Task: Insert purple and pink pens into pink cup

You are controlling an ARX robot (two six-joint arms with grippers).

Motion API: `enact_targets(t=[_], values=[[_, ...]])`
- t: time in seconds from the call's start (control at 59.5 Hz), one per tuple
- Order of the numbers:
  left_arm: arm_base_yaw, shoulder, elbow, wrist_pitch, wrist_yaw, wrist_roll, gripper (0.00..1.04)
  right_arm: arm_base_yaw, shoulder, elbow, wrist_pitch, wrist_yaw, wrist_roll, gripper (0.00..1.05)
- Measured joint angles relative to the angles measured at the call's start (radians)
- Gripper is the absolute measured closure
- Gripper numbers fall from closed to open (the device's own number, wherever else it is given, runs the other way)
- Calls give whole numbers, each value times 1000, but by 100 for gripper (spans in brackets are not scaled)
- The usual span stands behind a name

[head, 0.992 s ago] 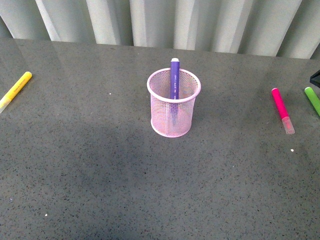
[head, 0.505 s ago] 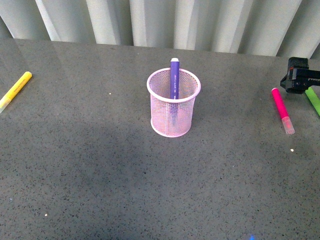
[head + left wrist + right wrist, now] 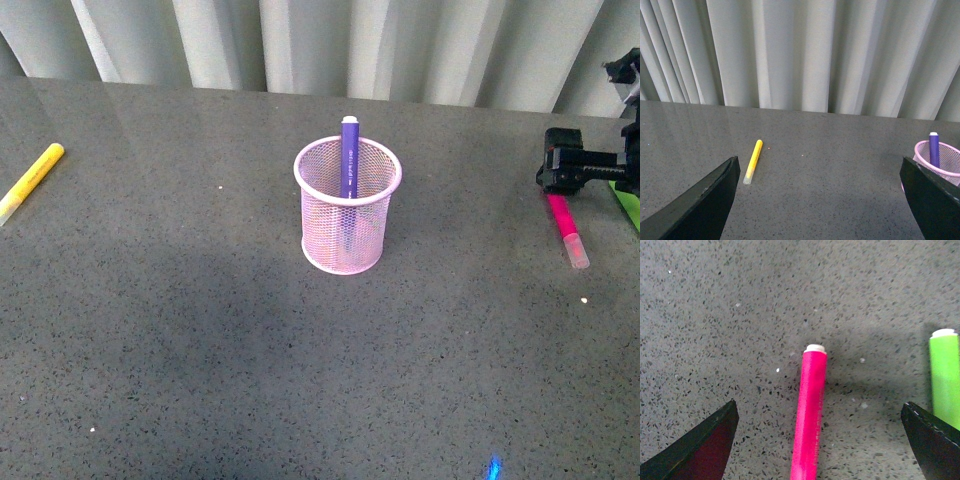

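The pink cup (image 3: 347, 205) stands upright mid-table, and the purple pen (image 3: 349, 160) stands inside it with its end above the rim. Off to the right, the pink pen (image 3: 567, 228) lies flat on the table. My right gripper (image 3: 563, 170) hovers open over that pen's far end. In the right wrist view the pink pen (image 3: 810, 410) lies between the spread fingers of the right gripper (image 3: 819, 407), untouched. My left gripper (image 3: 818, 165) is open and holds nothing; the cup (image 3: 947, 167) and purple pen (image 3: 934, 150) show beside one finger.
A yellow marker (image 3: 30, 180) lies at the table's far left, also seen as the yellow marker (image 3: 753, 161). A green marker (image 3: 945, 380) lies parallel to the pink pen, close to one right finger. Grey curtains (image 3: 320, 45) hang behind the table.
My right gripper has come in from the right edge and moved left, now covering the pink pen's far end. The cup, purple pen and yellow marker have not moved.
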Motion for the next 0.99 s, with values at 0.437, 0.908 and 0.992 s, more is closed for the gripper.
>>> enact_targets(t=[0.437, 0.908, 0.992], values=[[0, 0, 0, 0, 0, 0, 7, 38, 68, 49, -32, 16, 5, 7], [0, 0, 0, 0, 0, 0, 7, 41, 104, 119, -100, 53, -20, 18], [0, 0, 0, 0, 0, 0, 7, 40, 109, 126, -104, 55, -24, 30]])
